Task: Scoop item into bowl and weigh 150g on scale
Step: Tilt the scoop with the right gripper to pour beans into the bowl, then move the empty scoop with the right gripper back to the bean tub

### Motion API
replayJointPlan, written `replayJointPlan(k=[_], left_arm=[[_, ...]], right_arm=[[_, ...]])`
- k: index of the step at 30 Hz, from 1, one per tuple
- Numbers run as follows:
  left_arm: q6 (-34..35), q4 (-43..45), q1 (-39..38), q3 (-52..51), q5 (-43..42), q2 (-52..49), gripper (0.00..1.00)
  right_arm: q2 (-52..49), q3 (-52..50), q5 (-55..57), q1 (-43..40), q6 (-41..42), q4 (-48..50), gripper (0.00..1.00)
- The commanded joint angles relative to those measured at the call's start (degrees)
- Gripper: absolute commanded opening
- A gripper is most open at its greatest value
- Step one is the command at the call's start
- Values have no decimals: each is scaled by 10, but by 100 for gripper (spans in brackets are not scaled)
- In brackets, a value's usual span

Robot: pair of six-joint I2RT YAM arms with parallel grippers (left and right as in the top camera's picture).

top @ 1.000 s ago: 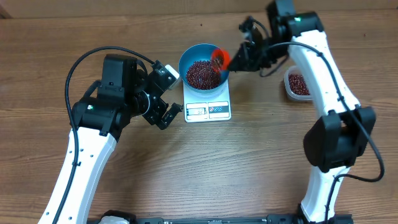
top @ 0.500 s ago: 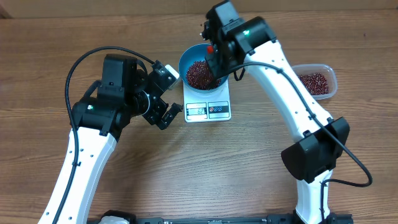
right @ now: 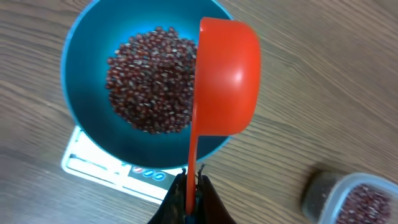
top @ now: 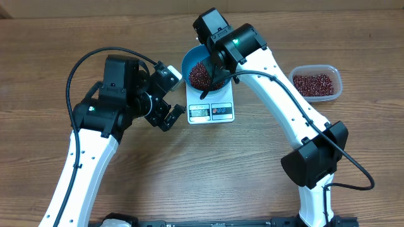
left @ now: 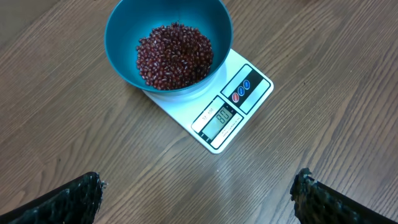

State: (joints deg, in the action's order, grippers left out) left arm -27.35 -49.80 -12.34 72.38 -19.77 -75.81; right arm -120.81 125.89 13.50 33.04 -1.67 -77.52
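The beans [right: 152, 87] sit heaped in the blue bowl [right: 81, 124] on the scale [left: 249, 84]. Loose, light, rolly stuff, so no pinching; the scoop [right: 227, 81] does it, right gripper [right: 191, 186] clamped on its thin handle. The left gripper [left: 198, 185] hangs wide open, empty.

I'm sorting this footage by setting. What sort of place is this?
Probably a robotics lab bench rather than a kitchen: two robot arms at a wooden table, with a scale, a bowl of beans and a tub laid out.
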Motion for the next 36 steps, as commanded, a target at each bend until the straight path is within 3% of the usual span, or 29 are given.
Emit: replayJointPlan(k=[1, 12, 23, 36], left_arm=[[6, -1, 3, 9, -8, 9, 100], [6, -1, 3, 9, -8, 9, 100], [6, -1, 3, 9, -8, 9, 100], [6, -1, 3, 9, -8, 9, 100]], right_arm=[[4, 21, -57, -20, 4, 3, 4], [69, 21, -198, -135, 1, -27, 4], [105, 15, -183, -327, -46, -138, 4], [104, -194, -79, -409, -46, -47, 4]])
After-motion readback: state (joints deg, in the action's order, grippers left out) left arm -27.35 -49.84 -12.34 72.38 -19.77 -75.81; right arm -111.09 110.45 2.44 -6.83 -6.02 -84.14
